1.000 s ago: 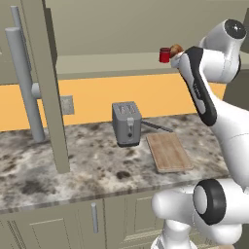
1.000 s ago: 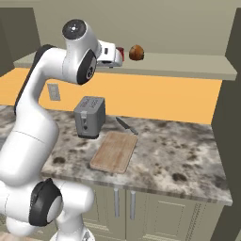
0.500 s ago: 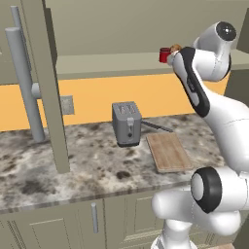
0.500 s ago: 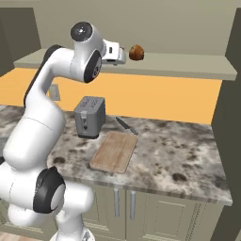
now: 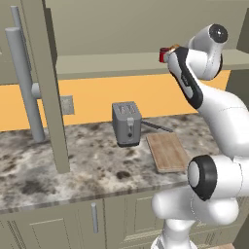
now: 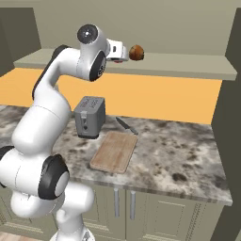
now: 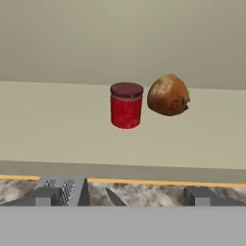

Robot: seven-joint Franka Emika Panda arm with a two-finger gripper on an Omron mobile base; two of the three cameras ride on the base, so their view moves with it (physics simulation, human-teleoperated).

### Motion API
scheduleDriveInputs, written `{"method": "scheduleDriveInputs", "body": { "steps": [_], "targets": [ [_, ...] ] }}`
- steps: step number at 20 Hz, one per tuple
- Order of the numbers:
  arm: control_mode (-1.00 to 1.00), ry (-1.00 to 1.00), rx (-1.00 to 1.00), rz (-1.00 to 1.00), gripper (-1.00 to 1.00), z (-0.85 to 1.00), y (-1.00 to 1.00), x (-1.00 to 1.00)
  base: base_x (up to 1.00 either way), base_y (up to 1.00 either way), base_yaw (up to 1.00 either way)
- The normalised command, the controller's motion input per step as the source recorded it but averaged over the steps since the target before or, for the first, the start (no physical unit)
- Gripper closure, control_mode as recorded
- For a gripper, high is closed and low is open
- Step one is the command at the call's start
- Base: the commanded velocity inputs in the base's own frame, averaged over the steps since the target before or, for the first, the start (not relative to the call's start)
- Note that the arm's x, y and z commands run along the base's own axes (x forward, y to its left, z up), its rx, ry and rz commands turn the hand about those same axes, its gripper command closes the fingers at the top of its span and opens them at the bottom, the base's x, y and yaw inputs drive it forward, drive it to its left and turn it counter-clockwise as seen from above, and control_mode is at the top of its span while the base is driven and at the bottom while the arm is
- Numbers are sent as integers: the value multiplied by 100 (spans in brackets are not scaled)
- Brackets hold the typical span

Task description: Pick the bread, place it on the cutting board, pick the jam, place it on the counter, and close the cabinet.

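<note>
On the open cabinet's (image 5: 46, 87) shelf, the jam (image 7: 127, 104) stands upright just left of the bread (image 7: 168, 94) in the hand view. From the left base camera the arm hides only the right part of the jar, and the bread is barely discernible behind it. The fingers (image 7: 199, 194), spread wide and empty, show only as cut-off dark tips short of the shelf. Below, the cutting board (image 6: 113, 151) lies bare on the table (image 6: 188, 155) beside the toaster (image 6: 90, 116) and knife (image 6: 126, 125). Since a second ago, the arm has swung its elbow nearer the shelf.
</note>
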Motion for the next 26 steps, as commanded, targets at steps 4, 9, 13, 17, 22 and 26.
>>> {"method": "scheduleDriveInputs", "body": {
  "steps": [4,9,13,17,22,26],
  "targets": [
    [-100,0,0,0,-100,0,0,38,0,0,0],
    [-100,0,0,0,-100,0,0,34,0,0,0],
    [-100,0,0,0,-100,0,0,21,0,0,0],
    [-100,0,0,0,-100,-1,0,22,0,0,0],
    [-100,0,0,0,-100,-3,0,24,0,0,0],
    [-100,0,0,0,-100,-3,0,14,0,0,0]
  ]
}}
